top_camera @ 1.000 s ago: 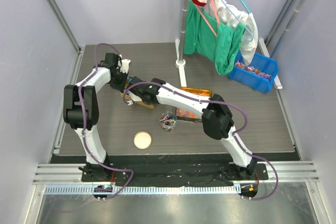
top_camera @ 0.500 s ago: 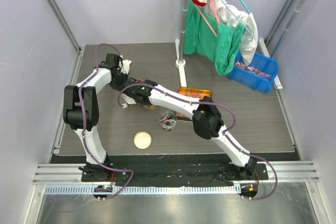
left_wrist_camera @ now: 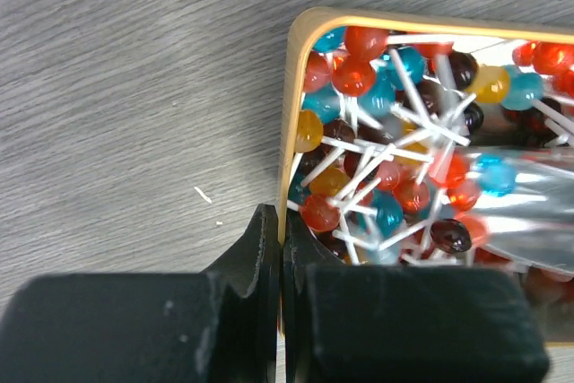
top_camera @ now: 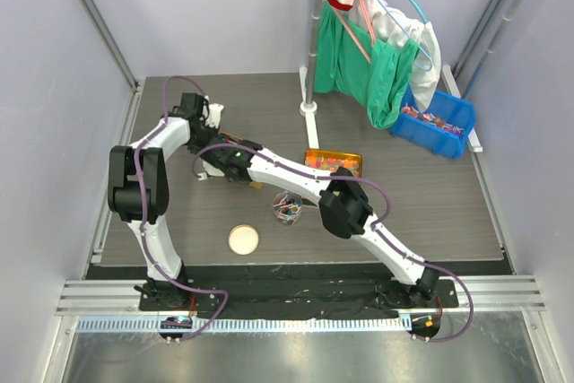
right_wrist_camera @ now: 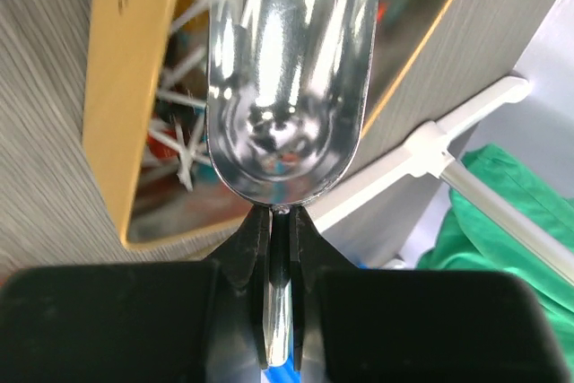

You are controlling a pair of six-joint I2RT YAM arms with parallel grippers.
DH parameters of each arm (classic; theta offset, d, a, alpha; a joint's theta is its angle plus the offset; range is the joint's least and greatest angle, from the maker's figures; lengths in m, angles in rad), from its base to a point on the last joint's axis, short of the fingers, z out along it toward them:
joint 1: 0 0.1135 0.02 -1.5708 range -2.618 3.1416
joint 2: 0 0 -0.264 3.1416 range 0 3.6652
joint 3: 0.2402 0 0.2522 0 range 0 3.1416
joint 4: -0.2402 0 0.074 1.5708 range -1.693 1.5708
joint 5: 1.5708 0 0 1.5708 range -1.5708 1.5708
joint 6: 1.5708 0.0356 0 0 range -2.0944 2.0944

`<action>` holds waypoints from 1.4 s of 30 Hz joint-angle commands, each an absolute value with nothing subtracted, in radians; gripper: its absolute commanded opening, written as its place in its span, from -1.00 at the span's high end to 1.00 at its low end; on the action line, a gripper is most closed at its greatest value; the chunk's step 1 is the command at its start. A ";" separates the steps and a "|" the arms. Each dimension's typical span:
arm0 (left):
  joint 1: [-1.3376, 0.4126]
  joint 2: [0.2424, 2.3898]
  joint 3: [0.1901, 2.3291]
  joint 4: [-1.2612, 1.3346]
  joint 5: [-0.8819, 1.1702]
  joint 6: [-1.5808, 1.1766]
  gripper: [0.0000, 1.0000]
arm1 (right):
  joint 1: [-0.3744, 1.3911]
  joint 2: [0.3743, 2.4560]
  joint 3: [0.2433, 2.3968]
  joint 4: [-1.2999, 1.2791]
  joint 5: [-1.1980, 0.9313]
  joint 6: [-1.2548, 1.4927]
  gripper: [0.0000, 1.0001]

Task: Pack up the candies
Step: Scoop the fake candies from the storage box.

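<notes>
The candies heaped in the tan box look light, hard and slippery on tangling white sticks, so they should suit scooping rather than pinching; the right pincer clamps the handle of the metal scoop, and the left pincer is closed on the box rim.

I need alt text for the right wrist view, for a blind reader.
The right gripper is shut on the handle of a metal scoop, whose bowl extends over a tan box of lollipops. A green cloth shows at lower right.
</notes>
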State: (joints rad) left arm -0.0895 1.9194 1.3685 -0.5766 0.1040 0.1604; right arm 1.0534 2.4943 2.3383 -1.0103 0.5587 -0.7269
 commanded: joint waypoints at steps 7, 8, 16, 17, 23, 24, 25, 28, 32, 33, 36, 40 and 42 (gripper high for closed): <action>-0.095 1.825 1.384 -0.505 0.152 0.144 1.00 | 1.095 2.580 2.401 -0.844 0.439 -0.666 0.98; -0.097 1.824 1.382 -0.505 0.152 0.144 1.00 | 1.094 2.577 2.399 -0.836 0.431 -0.660 0.98; -0.095 1.821 1.379 -0.505 0.150 0.149 1.00 | 1.074 2.462 2.241 -0.687 0.407 -0.542 0.98; -0.095 1.822 1.378 -0.503 0.150 0.147 1.00 | 1.062 2.429 2.224 -0.678 0.397 -0.507 0.98; -0.097 1.825 1.378 -0.502 0.155 0.147 1.00 | 1.011 2.271 2.022 -0.534 0.336 -0.411 0.99; -0.095 1.825 1.379 -0.500 0.155 0.147 1.00 | 1.005 2.255 1.973 -0.517 0.331 -0.405 0.99; -0.097 1.825 1.376 -0.500 0.155 0.147 1.00 | 1.002 2.240 1.953 -0.487 0.330 -0.400 0.99; -0.095 1.822 1.374 -0.500 0.150 0.149 1.00 | 0.986 2.198 1.898 -0.460 0.299 -0.379 0.98; -0.097 1.824 1.373 -0.497 0.149 0.150 1.00 | 0.962 2.154 1.861 -0.443 0.259 -0.354 0.98; -0.095 1.824 1.373 -0.499 0.149 0.152 1.00 | 0.954 2.145 1.849 -0.437 0.246 -0.345 0.99; -0.095 1.825 1.373 -0.497 0.149 0.152 1.00 | 0.927 2.122 1.841 -0.431 0.200 -0.315 0.98; -0.095 1.829 1.373 -0.499 0.149 0.150 1.00 | 0.900 2.102 1.839 -0.429 0.143 -0.293 0.98; -0.095 1.830 1.373 -0.499 0.147 0.152 1.00 | 0.894 2.091 1.836 -0.431 0.124 -0.293 0.98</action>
